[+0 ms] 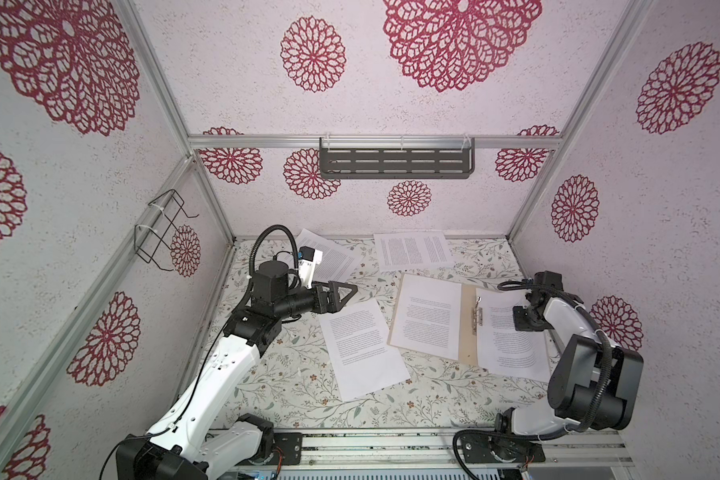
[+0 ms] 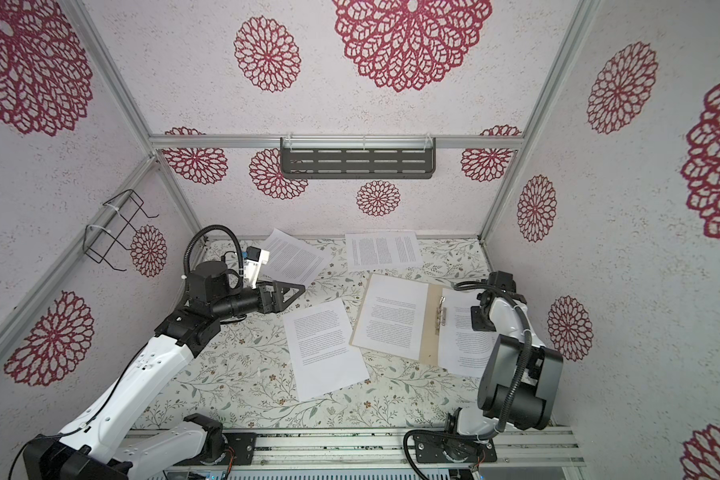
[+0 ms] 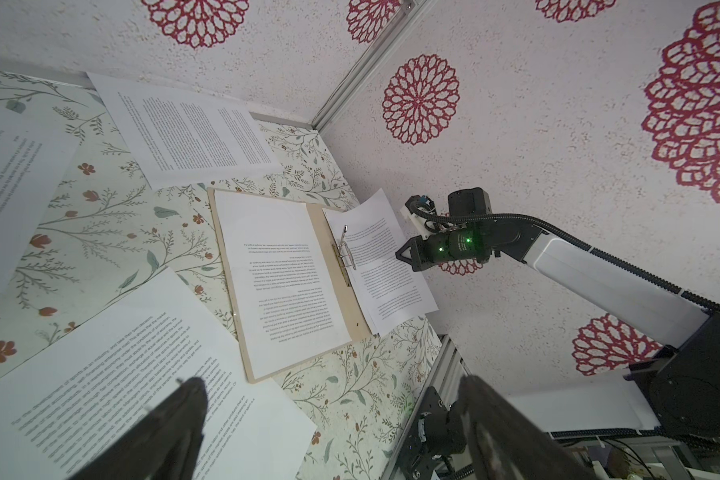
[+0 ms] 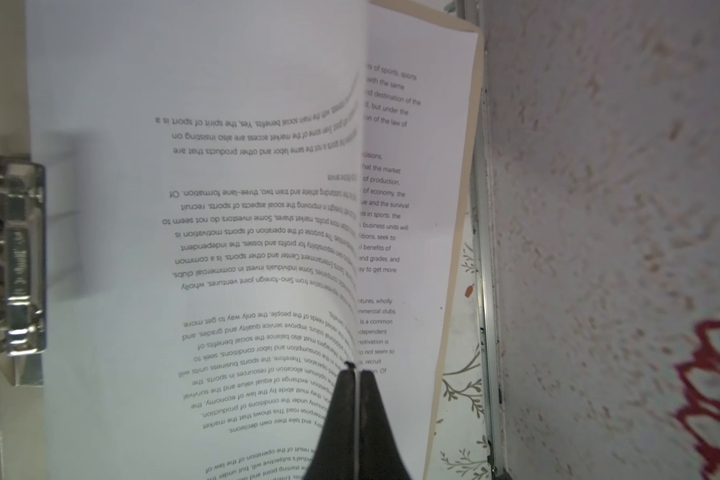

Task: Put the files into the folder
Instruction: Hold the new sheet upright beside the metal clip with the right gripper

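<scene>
- The folder lies open by the worktop's right edge, with a metal clip on its spine.
- The right gripper is clenched on the outer edge of the held sheet. That sheet curls up off the right flap, and another page lies flat beneath it.
- Judged from this, the step in hand is laying a sheet onto the right flap.
- The next move likely calls for lowering that edge flat, keeping the inner edge tight to the clip, and only then letting go. Thin paper may slide or buckle.
- The left gripper is released, its jaws wide apart and holding nothing. It hovers toward the worktop's left edge, near the far end of the loose sheet.
- The loose sheet meets the folder's near left corner; I judge it the likely next pick.
- The flap sheet rests on the left flap.
- The far sheet and the corner sheet lie along the worktop's far edge.
- The held sheet's print reads upside down: "Yes, the spirit of sport is a", "Sino-foreign joint ventures, wholly".
- The page beneath shows "business units will".
- The clip carries embossed lettering too blurred to read.
</scene>
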Controlling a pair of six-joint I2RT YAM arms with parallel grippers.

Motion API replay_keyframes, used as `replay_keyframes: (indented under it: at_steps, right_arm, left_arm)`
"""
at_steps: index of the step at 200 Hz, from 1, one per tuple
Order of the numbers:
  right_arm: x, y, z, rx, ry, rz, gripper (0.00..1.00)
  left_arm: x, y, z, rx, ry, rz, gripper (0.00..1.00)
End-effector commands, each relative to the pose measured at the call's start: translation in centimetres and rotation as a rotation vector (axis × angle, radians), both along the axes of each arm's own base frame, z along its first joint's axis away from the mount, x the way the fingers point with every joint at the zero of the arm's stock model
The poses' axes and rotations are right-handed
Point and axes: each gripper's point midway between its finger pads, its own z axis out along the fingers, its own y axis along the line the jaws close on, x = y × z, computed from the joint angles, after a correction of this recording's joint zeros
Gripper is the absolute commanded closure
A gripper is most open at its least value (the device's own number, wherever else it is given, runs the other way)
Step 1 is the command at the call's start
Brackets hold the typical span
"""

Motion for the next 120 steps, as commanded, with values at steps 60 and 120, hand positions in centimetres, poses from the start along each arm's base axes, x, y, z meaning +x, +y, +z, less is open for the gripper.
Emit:
replay_keyframes:
  at_steps: [60,120]
  right_arm:
    - [0.08,0.47,-0.01,0.049,-0.009,-0.026,1.00]
    - [-0.27,0.38,-0.49,0.065,-0.002,-0.062,1.00]
  left_arm:
    - [0.20,-0.15,-0.13,0.001,-0.010,-0.001,0.03]
    - [0.19,-0.15,-0.10,-0.003,-0.010,0.000,0.03]
